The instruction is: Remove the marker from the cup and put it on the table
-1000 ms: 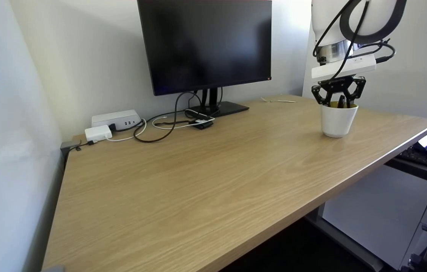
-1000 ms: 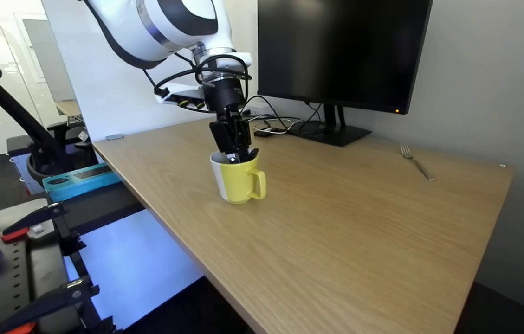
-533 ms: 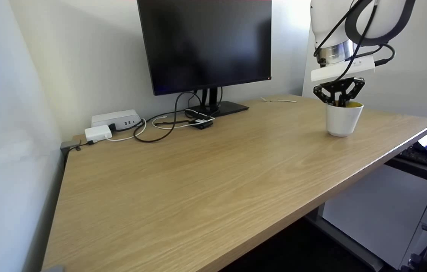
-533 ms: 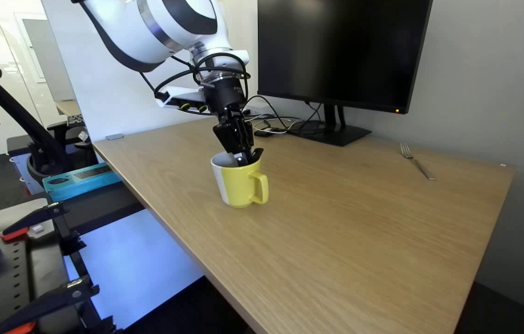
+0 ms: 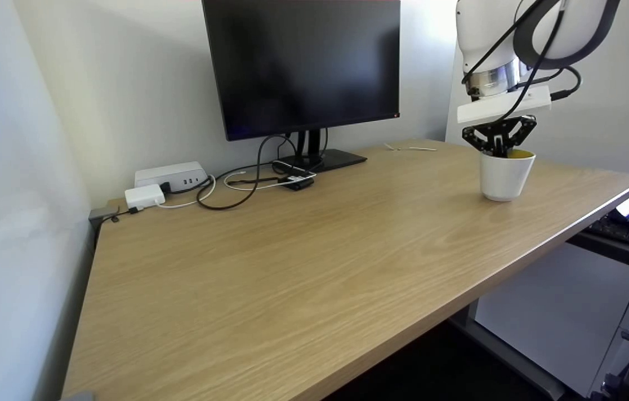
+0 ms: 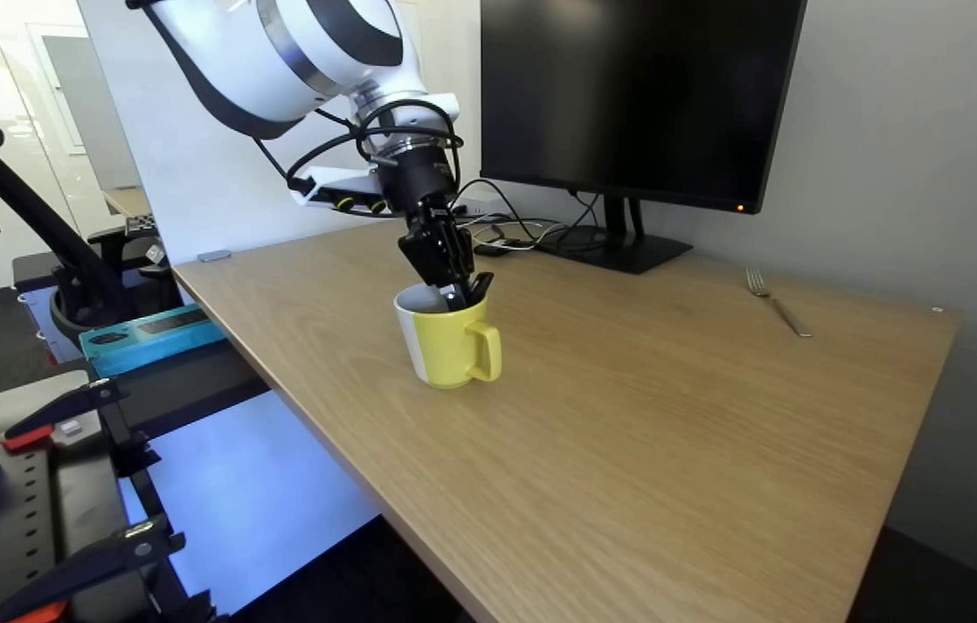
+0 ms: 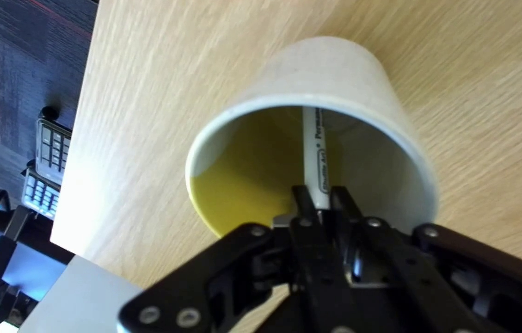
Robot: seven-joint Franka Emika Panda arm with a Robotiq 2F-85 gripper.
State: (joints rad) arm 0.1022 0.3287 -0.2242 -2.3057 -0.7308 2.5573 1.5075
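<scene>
The cup shows white in an exterior view (image 5: 505,179). It shows mostly yellow with a yellow handle in an exterior view (image 6: 451,350). It stands upright on the wood-grain table (image 5: 292,267). In the wrist view the cup (image 7: 325,69) has a yellow and white inside. The marker (image 7: 312,148), white with black lettering, stands in the cup between my fingertips. My gripper (image 7: 318,196) points down with its fingertips inside the cup mouth, shut on the marker near its dark end. The gripper also shows in both exterior views (image 5: 498,151) (image 6: 458,298). The marker's lower end is hidden.
A monitor (image 5: 308,67) stands at the back with loose cables (image 5: 236,192) by its base. A fork (image 6: 775,300) lies on the table. White boxes (image 5: 172,177) sit at the far corner. The table's front edge (image 5: 476,289) runs near the cup.
My gripper's fingers have closed from spread apart onto the marker. The cup has shifted slightly, to the right in both exterior views, and stood still over the last half second.
</scene>
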